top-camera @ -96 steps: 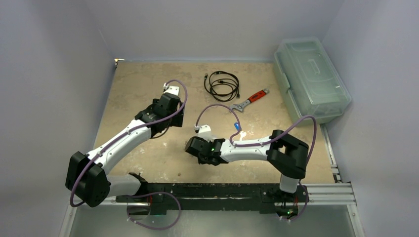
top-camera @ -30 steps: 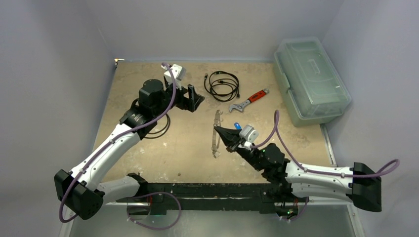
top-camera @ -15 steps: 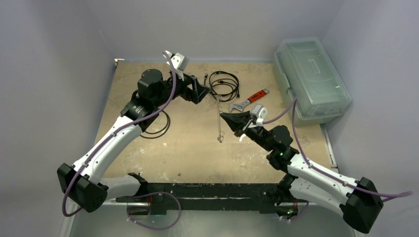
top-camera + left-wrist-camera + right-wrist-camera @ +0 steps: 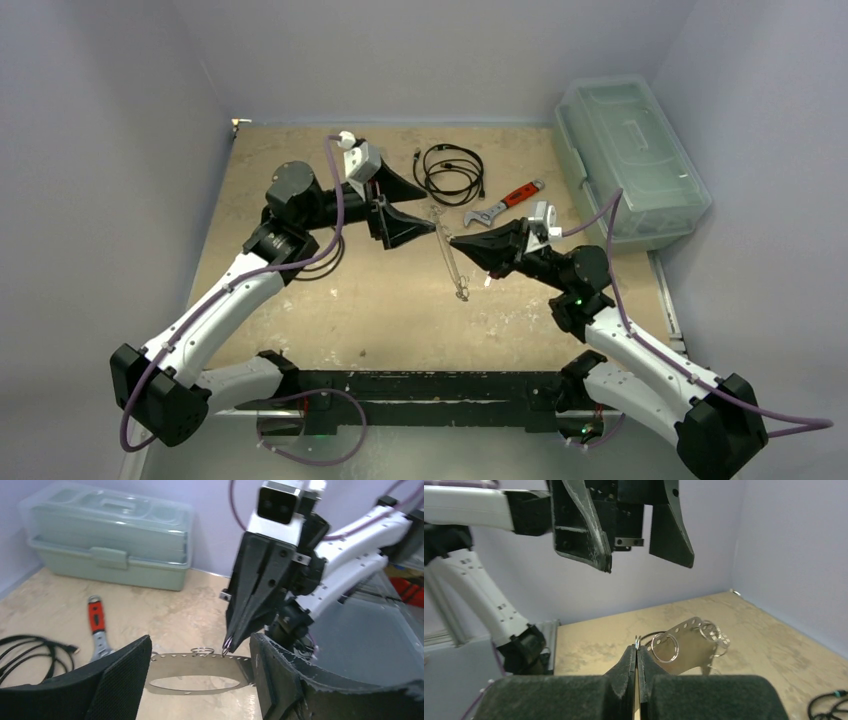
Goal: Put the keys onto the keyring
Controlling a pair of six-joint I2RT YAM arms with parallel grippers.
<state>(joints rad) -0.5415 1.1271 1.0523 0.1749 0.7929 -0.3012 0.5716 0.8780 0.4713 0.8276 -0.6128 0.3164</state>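
The keyring point(image 4: 200, 664), a flat silvery plate with a wide oval hole and small wire rings along its rim, hangs edge-on above the worktop point(image 4: 330, 300), in the gap between the two hands. The right hand point(image 4: 636, 652) is pressed together, its tips pinching a small wire ring at the keyring's upper edge. The left hand point(image 4: 432, 213) stands wide apart, one finger on each side of the keyring; whether either finger touches it cannot be told. Behind them on the worktop lie a red-handled wrench point(image 4: 505, 203) and a coiled black cable point(image 4: 450, 172), with a clear lidded box point(image 4: 630, 160) at the far right.
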